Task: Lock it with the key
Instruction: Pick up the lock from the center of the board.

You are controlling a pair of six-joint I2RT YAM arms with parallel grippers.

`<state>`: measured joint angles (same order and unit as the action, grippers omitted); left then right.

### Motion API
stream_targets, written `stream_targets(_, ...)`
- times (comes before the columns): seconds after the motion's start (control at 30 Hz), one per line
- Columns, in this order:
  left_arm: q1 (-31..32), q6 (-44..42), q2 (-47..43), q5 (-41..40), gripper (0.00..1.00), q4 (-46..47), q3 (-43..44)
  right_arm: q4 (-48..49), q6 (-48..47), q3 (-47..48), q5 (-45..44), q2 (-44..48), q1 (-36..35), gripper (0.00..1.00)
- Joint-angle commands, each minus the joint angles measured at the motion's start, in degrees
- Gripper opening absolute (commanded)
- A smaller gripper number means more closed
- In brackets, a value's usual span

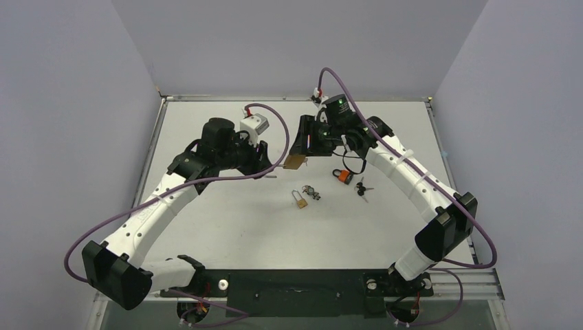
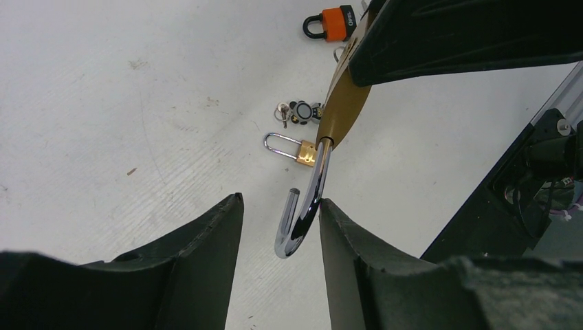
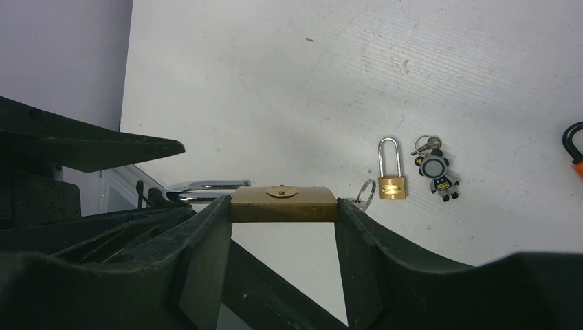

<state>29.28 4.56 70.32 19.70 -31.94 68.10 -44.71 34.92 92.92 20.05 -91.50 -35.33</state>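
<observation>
My right gripper [image 1: 302, 148] [image 3: 283, 206] is shut on a large brass padlock [image 1: 294, 162] [image 3: 284, 204] and holds it above the table. Its chrome shackle [image 2: 306, 213] [image 3: 206, 185] is swung open and points toward my left gripper [image 1: 265, 155] [image 2: 280, 199]. That gripper is open, with the shackle's curved end between its fingers, against the right finger [image 2: 344, 234]. A key ring [image 3: 366, 191] shows at the padlock's far side; the key itself is hidden. A key with a grey figure keychain [image 1: 313, 192] [image 2: 302, 111] [image 3: 438, 172] lies on the table.
A small brass padlock [image 1: 300, 200] [image 2: 302, 151] [image 3: 390, 180] lies shut beside the keychain. An orange padlock [image 1: 343, 177] [image 2: 333, 24] and black keys [image 1: 361, 188] lie to the right. A raised rail [image 1: 295, 98] borders the white table.
</observation>
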Motion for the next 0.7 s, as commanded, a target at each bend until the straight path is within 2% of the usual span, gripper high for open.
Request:
stream_targets(0.0, 0.3, -0.9, 0.0, -0.6, 0.41, 0.5, 2.1, 4.1, 0.5, 4.5, 2.2, 2.1, 0.5, 0.0)
stream_targets(0.53, 0.3, -0.1, 0.4, 0.7, 0.23, 0.5, 2.7, 3.5, 0.6, 6.0, 1.7, 2.0, 0.7, 0.0)
stream_targets(0.6, 0.4, 0.2, 0.5, 0.7, 0.16, 0.4, 2.7, 3.5, 0.8, 6.0, 1.6, 2.1, 0.7, 0.0)
stream_targets(0.63, 0.4, 0.3, 0.5, 0.6, 0.06, 0.5, 2.8, 3.6, 0.9, 6.0, 1.6, 2.2, 0.8, 0.0)
stream_targets(0.67, 0.4, 0.6, 0.5, 0.6, 0.02, 0.8, 2.8, 3.5, 1.0, 6.0, 1.6, 2.2, 0.8, 0.0)
